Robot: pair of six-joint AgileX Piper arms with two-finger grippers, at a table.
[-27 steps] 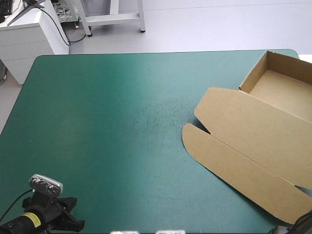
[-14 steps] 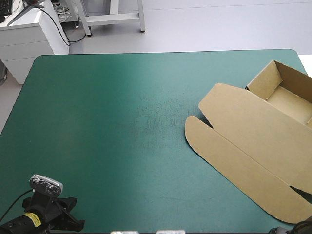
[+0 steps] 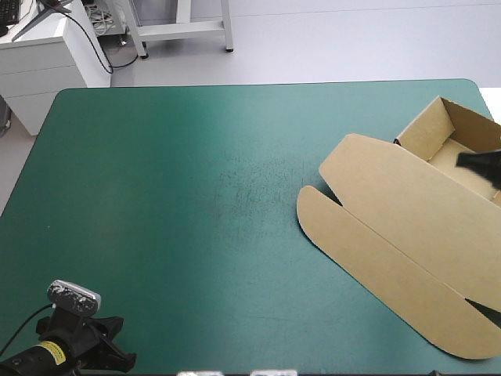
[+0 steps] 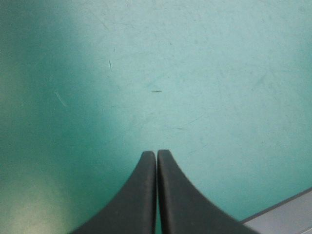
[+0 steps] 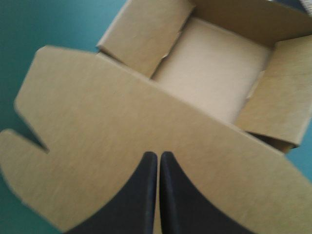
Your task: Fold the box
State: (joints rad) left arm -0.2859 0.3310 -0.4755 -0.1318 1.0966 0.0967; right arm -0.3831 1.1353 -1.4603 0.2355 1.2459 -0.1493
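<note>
Blk curved fin-shaped fingers (image 4: pixel 141 195); yellow label (image 3: pixel 50 352) on L arm (image 3: pixel 94 354).

A table (image 3: pixel 235 84) with a teal-green cover (image 3: pixel 141 235) fills most of the high view, with faint scuff marks (image 3: pixel 250 184) near its middle. The brown box (image 3: pixel 399 219) lies on the cover along the right edge, stretching from near the far right corner toward the near right corner. Its open tray (image 3: pixel 427 129), walls raised, sits at the far end, while the lid (image 3: pixel 415 204) lies flat, a long rounded flap (image 3: pixel 368 266) on the side facing the table's middle.
</note>
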